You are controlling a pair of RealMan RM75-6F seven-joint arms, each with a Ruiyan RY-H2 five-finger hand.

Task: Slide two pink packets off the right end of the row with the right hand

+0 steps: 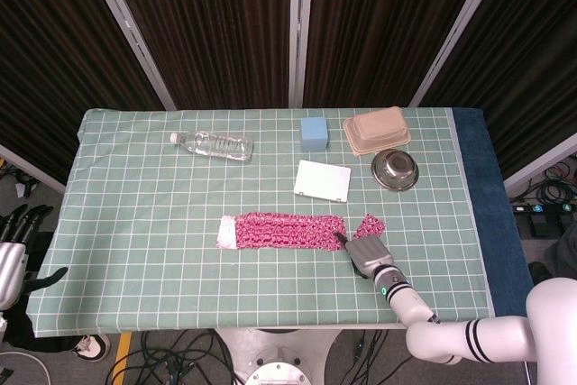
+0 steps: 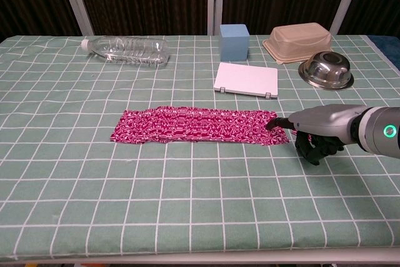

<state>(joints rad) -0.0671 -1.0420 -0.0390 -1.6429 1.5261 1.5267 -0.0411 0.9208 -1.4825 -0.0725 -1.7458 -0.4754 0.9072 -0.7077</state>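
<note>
Currently the right robot hand (image 2: 312, 134), fingers curled and grasping nothing, touches the right end of the pink packet row (image 2: 197, 124) with one extended fingertip.

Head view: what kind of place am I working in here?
Probably a lab or test bay rather than a home: dark curtains on metal poles behind the table, loose cables on the floor, and unrelated props set out on a checked cloth.

A matt green checked cloth (image 2: 75, 173) covers the counter. The bowl (image 2: 325, 69) is shiny metal, the bottle (image 2: 128, 50) clear glossy plastic. The pink packets (image 2: 194, 125) look crinkly and patterned. The right hand (image 2: 315, 130) has a smooth silver-grey shell and dark fingers (image 2: 315, 148).
</note>
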